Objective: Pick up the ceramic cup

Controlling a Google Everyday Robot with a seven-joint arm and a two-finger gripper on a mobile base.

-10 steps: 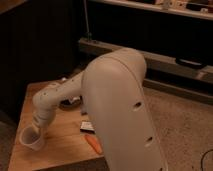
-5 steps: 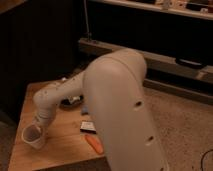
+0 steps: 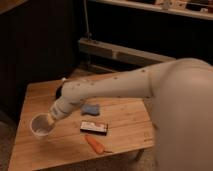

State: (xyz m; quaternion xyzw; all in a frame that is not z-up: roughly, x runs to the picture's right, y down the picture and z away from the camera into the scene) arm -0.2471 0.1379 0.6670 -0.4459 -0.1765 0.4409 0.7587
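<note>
The ceramic cup [image 3: 40,125] is small, white and wide-mouthed. It is held in the air above the front left of the wooden table [image 3: 125,125]. My gripper [image 3: 51,118] is at the end of the white arm, right at the cup's right rim. The arm's wrist hides most of the gripper.
On the table lie a blue object [image 3: 90,109], a dark flat rectangular packet [image 3: 94,127] and an orange carrot-like item [image 3: 95,144]. A dark round object [image 3: 59,91] peeks out behind the arm. My large white arm body [image 3: 185,115] fills the right side. Dark shelving stands behind.
The arm has swung so more of the table shows. The gripper stays at the cup, which is held slightly further right.
</note>
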